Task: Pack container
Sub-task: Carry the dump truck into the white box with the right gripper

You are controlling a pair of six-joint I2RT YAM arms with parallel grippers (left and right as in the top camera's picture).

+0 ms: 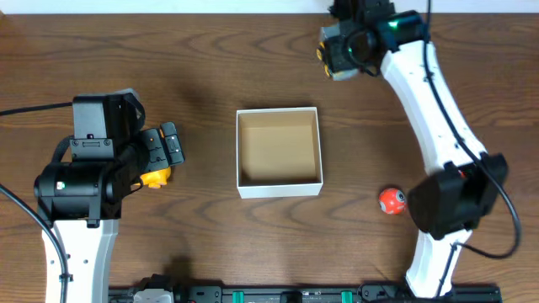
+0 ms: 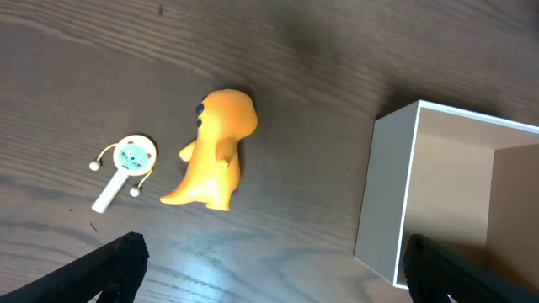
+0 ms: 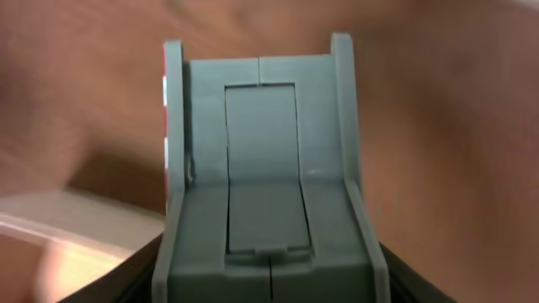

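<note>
Two arms share the overhead frame. The left gripper [image 1: 164, 156] sits left of centre above an orange dinosaur toy [image 1: 154, 178], and the right gripper [image 1: 337, 59] is at the upper right. The container [image 1: 279, 151] stands at the centre between them, open top up, with white walls and a brown inside. A red ball [image 1: 391, 201] lies at the lower right, apart from the box.

From the left wrist, black fingers [image 2: 109, 269] show at both lower corners, spread wide and holding nothing. The dinosaur lies on its side mid-frame with a small white rattle [image 2: 126, 164] just left of it, and the container's corner is at the right edge.

From the right wrist, a grey plastic piece [image 3: 269, 168] fills the frame — the jaws are partly closed and clamp its sides. The background is too blurred to read.
</note>
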